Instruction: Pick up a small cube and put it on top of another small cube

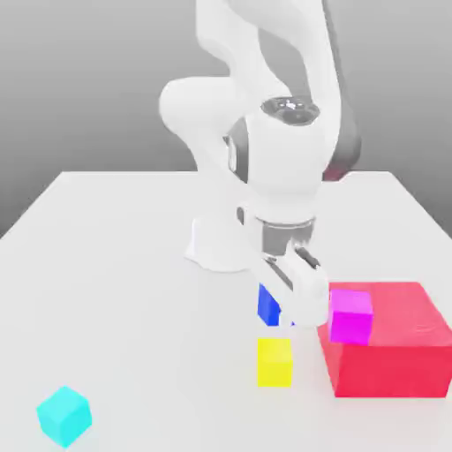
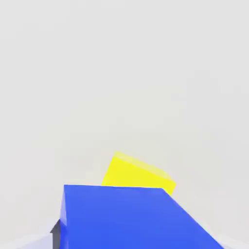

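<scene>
While the gripper (image 1: 284, 311) clasps the small deep-blue cube (image 1: 268, 305) between its fingers, the cube hangs just above the tabletop (image 1: 132, 291), near its middle. A yellow cube (image 1: 274, 362) sits just beside it, toward the front edge. A cyan cube (image 1: 64, 415) rests near the front corner, well apart.

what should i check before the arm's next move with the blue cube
1. Small solid deep-blue cube sits at the gripper, close under the hand camera: ok.
2. Firm grip on it: cannot tell.
3. Small solid yellow cube has a bare top: ok.
4. Blue cube not yet on the yellow cube: ok.
5. Magenta cube on the large red block is close to the hand: not ok.
6. Cyan cube far off: ok.
</scene>
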